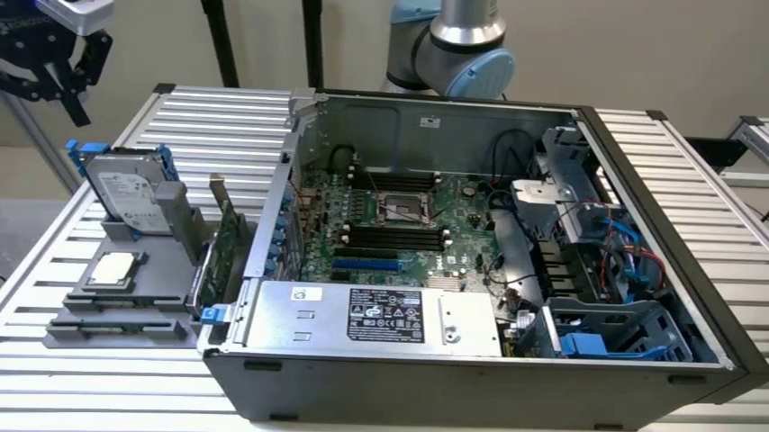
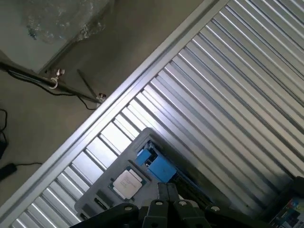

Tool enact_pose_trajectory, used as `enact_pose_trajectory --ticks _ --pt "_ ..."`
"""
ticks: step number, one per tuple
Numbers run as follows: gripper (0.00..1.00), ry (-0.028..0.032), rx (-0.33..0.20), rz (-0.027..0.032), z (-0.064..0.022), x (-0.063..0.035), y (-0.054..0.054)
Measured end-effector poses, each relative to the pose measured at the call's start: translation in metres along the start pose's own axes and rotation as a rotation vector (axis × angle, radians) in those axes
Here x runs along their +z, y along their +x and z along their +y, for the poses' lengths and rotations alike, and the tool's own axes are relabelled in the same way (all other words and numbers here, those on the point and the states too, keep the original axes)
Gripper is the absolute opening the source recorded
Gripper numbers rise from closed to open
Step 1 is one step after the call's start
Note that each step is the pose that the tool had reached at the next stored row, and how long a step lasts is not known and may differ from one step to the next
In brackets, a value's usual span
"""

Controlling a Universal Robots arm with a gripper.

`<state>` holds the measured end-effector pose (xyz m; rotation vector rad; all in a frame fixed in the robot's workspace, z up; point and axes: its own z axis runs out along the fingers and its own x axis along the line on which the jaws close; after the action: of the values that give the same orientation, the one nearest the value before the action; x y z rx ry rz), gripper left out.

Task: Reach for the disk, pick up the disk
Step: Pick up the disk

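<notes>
In the exterior view, your gripper [image 1: 70, 94] hangs high at that view's upper left, above the far corner of the ribbed table [image 1: 229, 117]. Its fingers are drawn together and there is nothing between them. The disk [image 1: 126, 193] stands on edge in a grey stand [image 1: 121, 236], below the gripper and well apart from it. Its white label faces the camera and its blue frame shows at the top corners. A small square chip [image 1: 114, 268] lies flat on the same stand, just in front of the disk. The open computer case [image 1: 481, 234] sits to the exterior view's right of the stand.

In the wrist view, you look down past the closed gripper [image 2: 167, 192] onto the disk [image 2: 159, 167], seen edge-on with its blue frame uppermost. The chip [image 2: 127, 183] lies beside it. The fingertips sit roughly in line with the disk's top edge.

By my judgement the reach is under way but far from finished. You are aimed at the disk with no contact made, and the grasp and the lift are both undone.
</notes>
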<state>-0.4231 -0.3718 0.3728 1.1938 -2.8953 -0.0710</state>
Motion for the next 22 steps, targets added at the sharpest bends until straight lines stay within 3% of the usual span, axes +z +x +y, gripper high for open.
enact_pose_trajectory --ticks 22 --pt "0.11 -0.005 -0.4 0.0168 -0.0001 0.0015 0.0"
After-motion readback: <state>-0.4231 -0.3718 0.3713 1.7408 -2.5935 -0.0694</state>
